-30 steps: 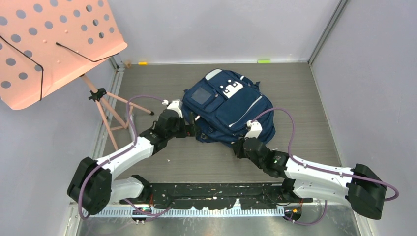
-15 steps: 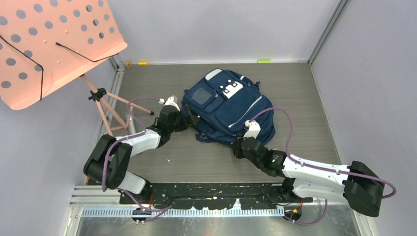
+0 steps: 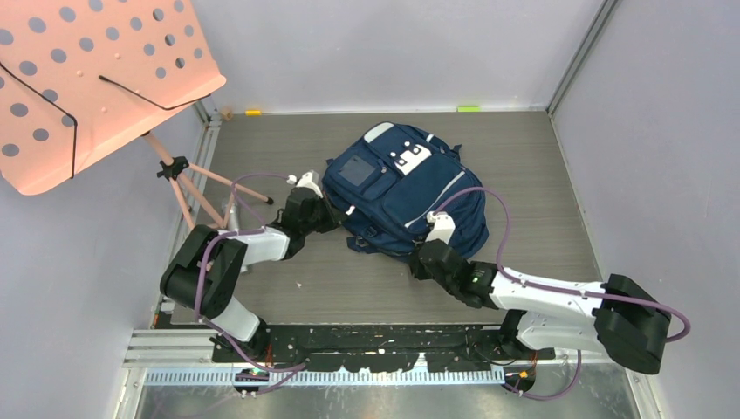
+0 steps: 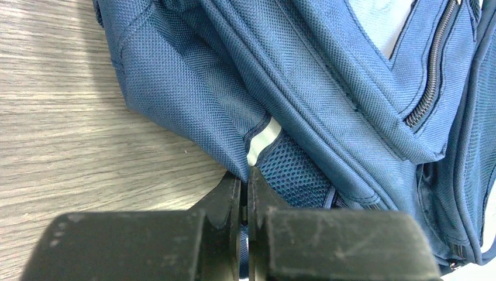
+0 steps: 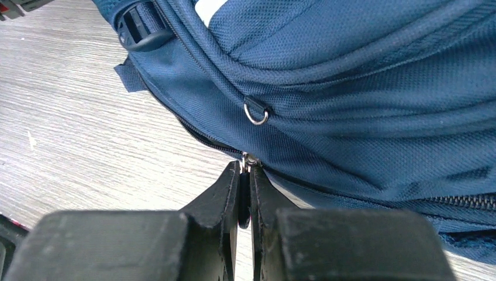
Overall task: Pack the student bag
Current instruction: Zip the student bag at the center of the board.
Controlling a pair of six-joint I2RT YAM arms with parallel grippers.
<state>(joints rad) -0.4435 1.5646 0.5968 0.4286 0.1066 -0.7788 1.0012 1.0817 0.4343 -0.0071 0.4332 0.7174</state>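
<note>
Here, a pink perforated stand rises at the left edge of the grey table. The left pincer is clamped tight on a fold of the bag at its left side, right by a white stripe. The navy bag lies at mid-table, front pocket facing up. At its near edge, the right pincer is closed on a small metal zip pull.

Your left fingers pinch a side fold of the student bag; bag spreads ahead and right. Your right fingers meet at its zip seam, bag ahead, table left. Music stand well behind left fingers.
</note>
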